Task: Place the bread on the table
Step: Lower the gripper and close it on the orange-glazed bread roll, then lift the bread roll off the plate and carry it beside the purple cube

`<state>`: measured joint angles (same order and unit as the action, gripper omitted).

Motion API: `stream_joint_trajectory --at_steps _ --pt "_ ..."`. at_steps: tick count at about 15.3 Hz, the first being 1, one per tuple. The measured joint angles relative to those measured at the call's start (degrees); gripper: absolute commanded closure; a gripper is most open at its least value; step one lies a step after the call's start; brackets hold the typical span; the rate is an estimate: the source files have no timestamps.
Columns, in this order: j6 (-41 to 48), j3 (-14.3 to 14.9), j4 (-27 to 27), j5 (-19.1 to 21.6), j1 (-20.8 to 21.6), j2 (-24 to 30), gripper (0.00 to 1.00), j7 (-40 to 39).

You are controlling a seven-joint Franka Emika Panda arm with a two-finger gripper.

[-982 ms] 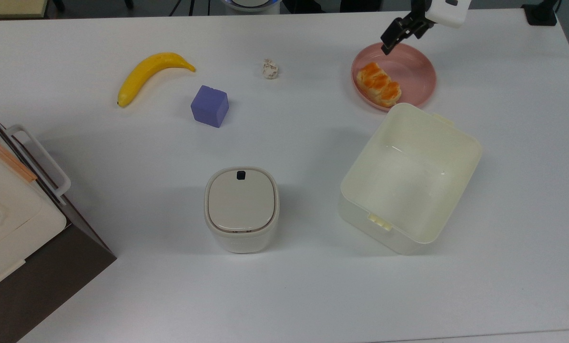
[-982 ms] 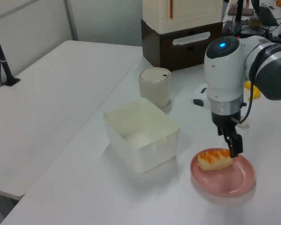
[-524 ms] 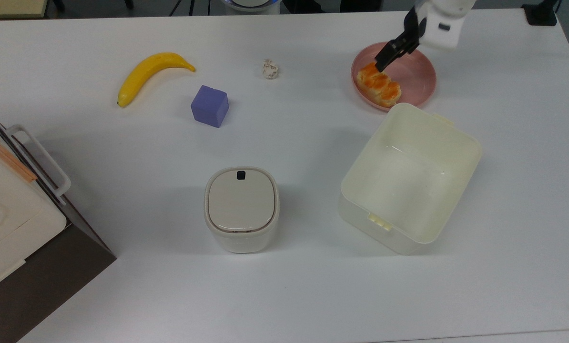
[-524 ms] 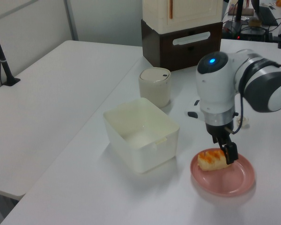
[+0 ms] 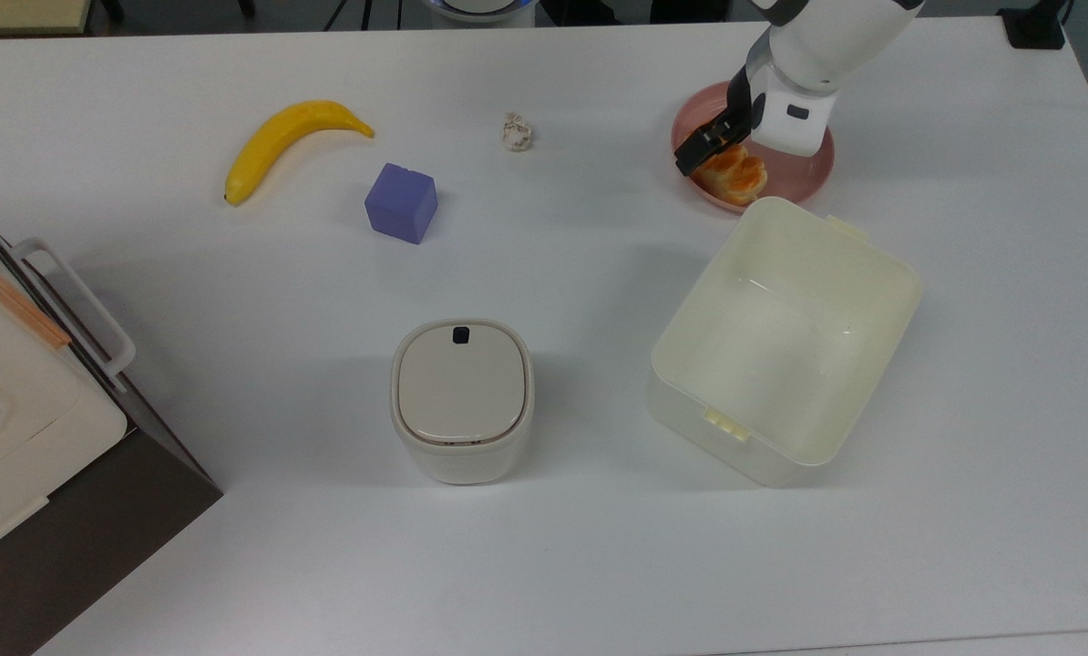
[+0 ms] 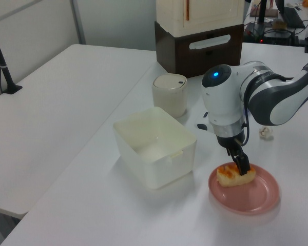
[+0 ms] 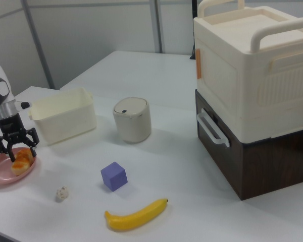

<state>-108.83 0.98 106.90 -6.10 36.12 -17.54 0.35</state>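
The bread [image 5: 735,175], a small bun with a glossy orange-brown top and pale sides, lies on a round pink plate [image 5: 804,173] near the far edge of the white table [image 5: 544,565] in the top view, toward the top view's right. The robot's gripper [image 7: 16,146] is lowered onto the bun; in the right view its two black fingers [image 7: 34,137] are spread apart and straddle the bread, one on each side, though whether they touch it cannot be told. In the left view the fingertips [image 6: 242,165] sit right at the top of the bun, which rests on the plate's far-left part. A cream plastic bin [image 5: 785,342], open and rectangular, stands just beside the plate, toward the bottom of the top view. A small cream container with a rounded lid [image 5: 462,399] stands near the middle of the table. A purple cube [image 5: 402,202] and a yellow banana [image 5: 284,141] lie toward the top view's left, well apart from the plate, and a tiny off-white wad [image 5: 516,132] lies between the cube and the plate. At the top view's left edge stands a cream box with handles on a dark brown base [image 7: 252,96]
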Motion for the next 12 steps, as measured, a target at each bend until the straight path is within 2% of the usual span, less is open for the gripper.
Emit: stream_joint_trajectory --at_steps 1,2,9,12 --pt "0.00 -0.08 -0.02 -0.01 0.11 0.00 0.67 0.00" --pt "0.00 -0.17 -0.02 -0.01 0.23 0.00 1.00 0.00" --pt "0.27 -0.51 -0.06 -0.02 0.72 0.08 1.00 0.95" --pt "4.74 -0.53 -2.03 -0.01 0.70 1.36 1.00 1.18"
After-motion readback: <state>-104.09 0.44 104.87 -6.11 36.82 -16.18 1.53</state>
